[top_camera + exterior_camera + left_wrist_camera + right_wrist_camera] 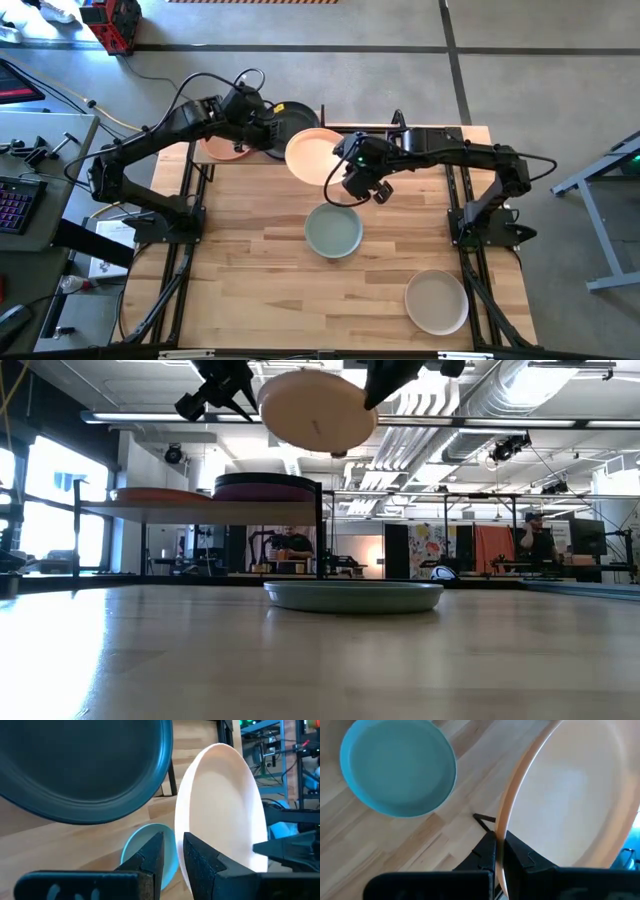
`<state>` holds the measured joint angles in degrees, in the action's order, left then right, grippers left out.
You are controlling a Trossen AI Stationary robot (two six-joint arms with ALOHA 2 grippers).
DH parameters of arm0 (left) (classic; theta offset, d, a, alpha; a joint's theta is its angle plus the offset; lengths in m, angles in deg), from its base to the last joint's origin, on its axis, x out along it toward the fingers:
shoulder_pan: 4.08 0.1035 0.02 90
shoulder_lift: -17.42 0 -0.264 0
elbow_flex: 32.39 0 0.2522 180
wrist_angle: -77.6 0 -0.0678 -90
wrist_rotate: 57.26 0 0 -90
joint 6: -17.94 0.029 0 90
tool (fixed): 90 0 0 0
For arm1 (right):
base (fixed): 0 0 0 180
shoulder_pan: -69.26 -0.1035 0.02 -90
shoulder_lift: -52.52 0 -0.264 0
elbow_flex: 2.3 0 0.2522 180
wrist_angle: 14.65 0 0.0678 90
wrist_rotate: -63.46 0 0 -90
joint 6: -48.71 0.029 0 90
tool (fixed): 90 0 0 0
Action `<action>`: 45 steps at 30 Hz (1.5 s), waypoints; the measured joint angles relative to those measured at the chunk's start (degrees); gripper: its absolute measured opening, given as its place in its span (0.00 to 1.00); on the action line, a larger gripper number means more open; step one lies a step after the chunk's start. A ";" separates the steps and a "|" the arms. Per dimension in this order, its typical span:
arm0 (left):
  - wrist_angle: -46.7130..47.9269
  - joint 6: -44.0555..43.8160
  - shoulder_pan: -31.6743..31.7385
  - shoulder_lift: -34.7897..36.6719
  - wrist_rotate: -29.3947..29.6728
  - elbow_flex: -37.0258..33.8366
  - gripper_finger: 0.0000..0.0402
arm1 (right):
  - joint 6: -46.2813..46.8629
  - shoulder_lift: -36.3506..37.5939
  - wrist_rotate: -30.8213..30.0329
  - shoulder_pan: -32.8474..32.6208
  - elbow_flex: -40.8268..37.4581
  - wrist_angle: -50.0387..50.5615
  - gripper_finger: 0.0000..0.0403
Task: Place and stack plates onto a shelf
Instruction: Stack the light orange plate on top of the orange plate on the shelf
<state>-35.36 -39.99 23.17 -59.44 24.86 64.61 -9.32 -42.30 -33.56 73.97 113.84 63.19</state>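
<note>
The right pincer [345, 172] is clamped on the rim of a peach plate [318, 155], held raised above the counter [260, 270]. The left pincer [277, 128] is seen part open at the opposite rim; contact cannot be judged. Beside the held plate stands the shelf [200, 510], with plates stacked on it. A sage green plate [333, 231] lies on the counter beneath the held plate, a beige plate [436, 301] well apart from it.

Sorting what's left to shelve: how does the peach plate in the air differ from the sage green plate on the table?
The peach plate is lifted and tilted, its rim pinched by the right gripper; the sage green plate lies flat on the tabletop, untouched. The peach plate hangs near the shelf; the sage green plate sits mid-table. Both are round, shallow and look the same size.
</note>
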 joint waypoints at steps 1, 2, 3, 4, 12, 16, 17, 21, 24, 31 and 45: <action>0.08 0.10 -0.02 0.00 -0.08 0.00 0.16 | 0.01 -0.41 0.04 0.00 -0.01 0.23 0.00; 0.08 0.13 -0.02 0.00 -0.17 0.00 0.16 | 0.04 -0.78 0.27 0.00 -0.01 0.59 0.00; 0.12 0.13 -0.02 0.00 -0.17 0.00 0.16 | 0.07 -1.16 0.76 0.00 -0.01 1.11 0.00; 0.13 0.14 -0.02 0.00 -0.19 0.00 0.16 | 0.07 -1.62 1.10 0.00 -0.01 1.40 0.00; 5.20 1.27 0.13 0.00 -0.17 0.00 0.16 | 0.77 -3.13 -0.51 0.00 -0.03 1.39 0.00; 6.46 1.28 0.13 0.00 -0.17 0.00 0.16 | -0.56 -3.28 -1.53 0.00 -0.03 0.23 0.00; 6.46 1.29 0.13 0.00 -0.17 0.00 0.16 | -0.88 -3.38 -1.53 0.00 -0.03 -0.21 0.00; 6.46 1.22 0.13 0.00 -0.17 0.00 0.16 | -0.97 -3.48 -1.54 0.00 -0.03 -1.80 0.00; 6.46 1.20 0.13 0.00 -0.16 0.00 0.16 | -1.01 -3.48 -1.54 0.00 -0.03 -2.32 0.00; 6.44 1.20 0.13 0.00 -0.15 0.00 0.16 | -1.39 -3.48 -1.04 0.00 -0.03 -2.52 0.00; 5.03 2.32 0.11 0.00 -0.36 0.00 0.16 | -1.02 -3.48 -0.99 0.00 -0.03 -2.67 0.00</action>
<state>-30.33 -37.66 23.28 -59.44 24.50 64.61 -10.34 -45.78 -34.55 73.97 113.81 60.51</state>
